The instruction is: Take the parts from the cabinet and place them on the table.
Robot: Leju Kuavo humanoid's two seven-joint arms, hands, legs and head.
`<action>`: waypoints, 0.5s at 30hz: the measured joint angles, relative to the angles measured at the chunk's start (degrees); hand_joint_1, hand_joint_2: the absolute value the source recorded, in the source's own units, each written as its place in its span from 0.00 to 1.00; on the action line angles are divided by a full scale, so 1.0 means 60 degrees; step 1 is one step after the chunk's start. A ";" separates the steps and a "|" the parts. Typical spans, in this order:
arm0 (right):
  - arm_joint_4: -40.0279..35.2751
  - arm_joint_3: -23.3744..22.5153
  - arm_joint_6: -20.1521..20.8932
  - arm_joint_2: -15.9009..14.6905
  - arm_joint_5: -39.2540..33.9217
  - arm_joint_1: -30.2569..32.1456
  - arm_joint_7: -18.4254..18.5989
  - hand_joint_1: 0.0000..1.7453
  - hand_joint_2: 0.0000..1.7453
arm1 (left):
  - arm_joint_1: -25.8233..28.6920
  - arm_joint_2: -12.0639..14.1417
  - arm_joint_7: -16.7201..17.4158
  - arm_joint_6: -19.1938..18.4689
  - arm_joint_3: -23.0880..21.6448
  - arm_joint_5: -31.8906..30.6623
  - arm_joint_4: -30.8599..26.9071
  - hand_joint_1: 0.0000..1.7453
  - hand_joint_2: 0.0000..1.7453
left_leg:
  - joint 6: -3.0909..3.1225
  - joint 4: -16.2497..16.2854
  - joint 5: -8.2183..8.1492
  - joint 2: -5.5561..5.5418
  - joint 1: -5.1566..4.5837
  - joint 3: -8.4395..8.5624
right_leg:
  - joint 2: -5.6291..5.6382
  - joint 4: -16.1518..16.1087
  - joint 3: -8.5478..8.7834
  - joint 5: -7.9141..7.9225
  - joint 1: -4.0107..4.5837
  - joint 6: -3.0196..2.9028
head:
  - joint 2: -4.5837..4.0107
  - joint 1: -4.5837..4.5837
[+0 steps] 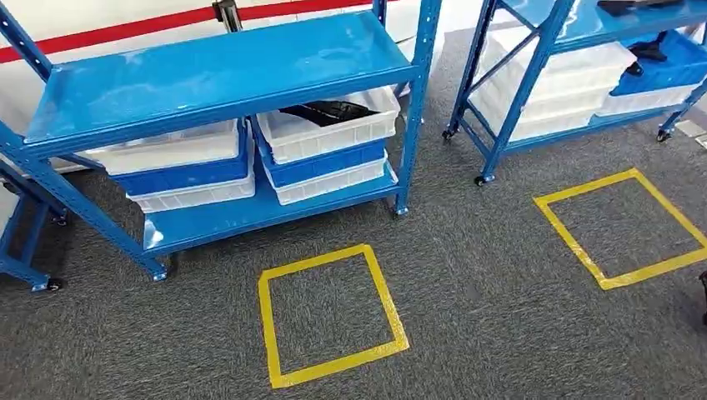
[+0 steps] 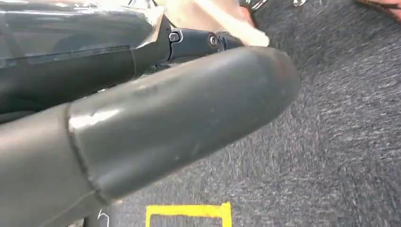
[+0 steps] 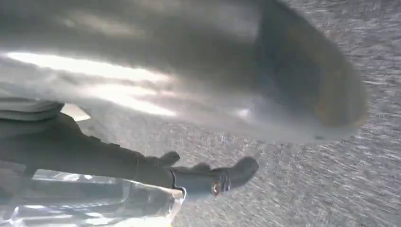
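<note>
Head view: blue cabinet (image 1: 225, 75), dark parts (image 1: 329, 111) in white bin (image 1: 333, 125) | wrist views: left hand (image 2: 156, 118), right hand (image 3: 189, 94) over carpet, blurred; finger spread and hold unreadable

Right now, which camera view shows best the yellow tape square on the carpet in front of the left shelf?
The head view: the yellow tape square lies whole on the grey carpet before the blue shelf. The left wrist view catches one yellow edge past the left hand. In the right wrist view I cannot make it out.

The left hand (image 2: 156, 123) has a thick smooth grey thumb, darker fingers (image 2: 198, 41) with small silver screws.
</note>
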 joint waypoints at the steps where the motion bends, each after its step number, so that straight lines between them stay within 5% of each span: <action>1: 0.0000 0.0000 -0.0007 0.0004 0.0051 0.0008 -0.0026 0.00 0.00 | 0.0017 0.0004 0.0000 0.0000 0.0000 0.0000 0.0000 0.00 0.00 | -0.0020 0.0007 0.0003 -0.0024 0.0026 -0.0007 | -0.0035 -0.0010 0.0009 0.0018 -0.0008 -0.0051 | 0.0000 0.0007; 3: 0.0000 -0.0022 -0.0058 -0.0007 -0.0070 0.0001 -0.0164 0.00 0.00 | 0.0023 0.0011 0.0000 0.0015 0.0004 0.0004 0.0000 0.00 0.00 | -0.0091 0.0381 -0.0256 0.0424 0.0041 -0.0135 | -0.0124 -0.0037 0.0055 0.0033 -0.0058 -0.0143 | 0.0000 0.0000; 4: 0.0000 -0.0044 -0.0084 -0.0004 -0.0135 0.0008 -0.0204 0.00 0.00 | 0.0007 0.0011 0.0000 0.0015 0.0004 0.0004 0.0000 0.00 0.00 | -0.0145 0.0998 -0.0608 0.0668 0.0049 -0.0453 | -0.0179 -0.0035 0.0057 0.0018 -0.0035 -0.0216 | 0.0000 -0.0004; 6: 0.0000 -0.0073 -0.0120 -0.0007 -0.0219 0.0055 -0.0270 0.00 0.00 | -0.0006 0.0004 -0.0004 0.0018 0.0000 0.0015 0.0000 0.00 0.00 | -0.0213 0.2684 -0.1271 0.0856 0.0082 -0.1381 | -0.0337 -0.0031 0.0054 -0.0023 0.0013 -0.0278 | 0.0000 -0.0007; 8: 0.0000 -0.0135 -0.0127 -0.0007 -0.0251 0.0062 -0.0291 0.00 0.00 | 0.0011 0.0004 -0.0004 0.0018 0.0004 0.0026 0.0000 0.00 0.00 | -0.0178 0.2876 -0.1066 0.0878 0.0089 -0.1576 | -0.0404 -0.0031 0.0076 -0.0050 0.0038 -0.0307 | 0.0000 -0.0007; 10: 0.0000 -0.0179 -0.0131 0.0000 -0.0255 0.0041 -0.0306 0.00 0.00 | 0.0022 0.0004 -0.0004 0.0022 0.0007 0.0033 0.0000 0.00 0.00 | -0.0065 0.1585 -0.0251 0.0883 0.0081 -0.1000 | -0.0418 -0.0035 0.0130 -0.0084 0.0065 -0.0306 | 0.0000 -0.0007; 11: 0.0000 -0.0186 -0.0131 0.0007 -0.0262 0.0034 -0.0317 0.00 1.00 | 0.0016 0.0004 -0.0004 0.0029 0.0007 0.0033 0.0000 0.00 0.00 | 0.0043 0.0696 0.0153 0.0916 0.0061 -0.0554 | -0.0424 -0.0042 0.0167 -0.0097 0.0073 -0.0304 | 0.0000 -0.0007; 12: 0.0000 -0.0193 -0.0131 0.0033 -0.0266 0.0029 -0.0321 0.00 1.00 | 0.0003 0.0018 -0.0004 0.0033 0.0007 0.0029 0.0000 0.00 0.00 | 0.0129 0.0207 0.0148 0.1010 0.0004 -0.0318 | -0.0431 -0.0044 0.0179 -0.0127 0.0084 -0.0271 | 0.0000 0.0000; 13: 0.0000 -0.0208 -0.0131 0.0029 -0.0266 0.0020 -0.0324 0.00 1.00 | -0.0015 0.0025 -0.0004 0.0036 0.0007 0.0033 0.0000 0.00 0.00 | 0.0109 0.0182 0.0109 0.1028 -0.0044 -0.0312 | -0.0437 -0.0064 0.0173 -0.0156 0.0176 -0.0216 | 0.0000 -0.0004; 15: 0.0000 -0.0244 -0.0131 0.0040 -0.0321 0.0017 -0.0328 0.00 1.00 | -0.0006 0.0018 -0.0018 0.0055 0.0007 0.0029 0.0004 0.00 0.00 | 0.0162 0.0191 0.0077 0.0988 -0.0120 -0.0332 | -0.0480 -0.0122 0.0202 -0.0159 0.0086 -0.0115 | 0.0000 -0.0004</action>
